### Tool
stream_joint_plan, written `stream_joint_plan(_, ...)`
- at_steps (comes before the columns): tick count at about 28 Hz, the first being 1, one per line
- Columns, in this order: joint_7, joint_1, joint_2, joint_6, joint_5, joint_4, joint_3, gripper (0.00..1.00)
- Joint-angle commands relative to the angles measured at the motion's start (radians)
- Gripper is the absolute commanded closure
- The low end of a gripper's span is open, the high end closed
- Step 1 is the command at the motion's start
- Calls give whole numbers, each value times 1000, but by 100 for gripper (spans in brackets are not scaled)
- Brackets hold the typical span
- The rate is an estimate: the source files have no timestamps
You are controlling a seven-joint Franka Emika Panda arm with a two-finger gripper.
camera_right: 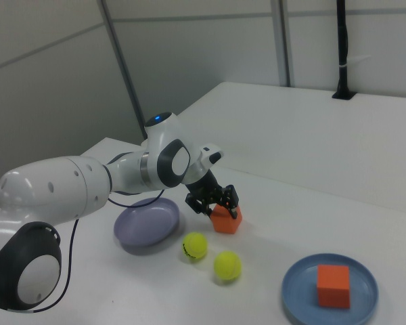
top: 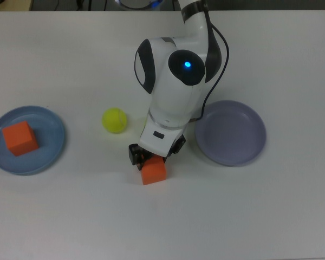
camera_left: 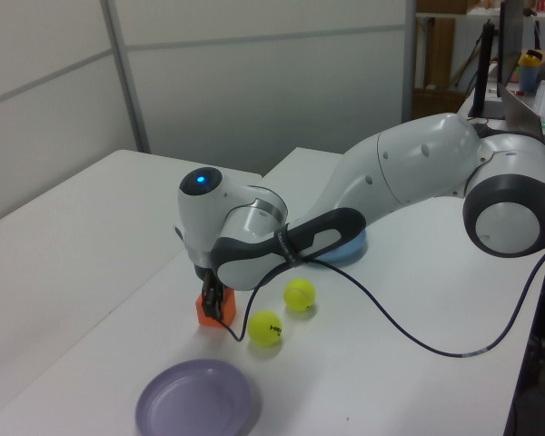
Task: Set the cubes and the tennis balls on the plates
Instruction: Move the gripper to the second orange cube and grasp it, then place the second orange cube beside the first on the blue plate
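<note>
Directly under the gripper (top: 153, 158), on the white table (top: 70, 216) between the two plates, sits the loose orange cube (top: 153, 171). The jaws stand apart and reach down over the cube's upper part, one finger on each side, so it lies between them rather than off to one side; whether they press it cannot be told. From the jaws, the lavender plate (top: 230, 132) lies near on the top view's right, the blue plate (top: 46, 143), already bearing the other cube (top: 20, 137), well apart on the top view's left.

Arm (top: 176, 81) bent low, claw (top: 154, 156) pointing down, fingers spread.
</note>
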Motion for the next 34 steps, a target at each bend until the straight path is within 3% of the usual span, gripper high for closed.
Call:
stream_joint_plan(1,42,-4,-63,17,-11,-8,-67,100)
stream_joint_plan(7,36,-33,-87,8,-3,-14,-175,100)
stream_joint_plan(12,36,-75,-83,-21,-4,-28,-200,100)
stream_joint_plan(20,-2,-159,-80,-104,-15,-73,-201,100)
stream_joint_plan(22,-5,-164,-80,-104,-15,-73,-201,95)
stream_joint_plan(23,-4,-165,-80,-104,-17,-73,-201,87)
stream_joint_plan(24,-1,-165,-80,-104,-15,-71,-201,68)
stream_joint_plan(25,8,-165,-80,-104,-15,-69,-201,1)
stream_joint_plan(29,2,-170,-83,-104,-12,-63,-201,0)
stream_joint_plan(34,-54,-188,-126,-112,35,-60,-198,0)
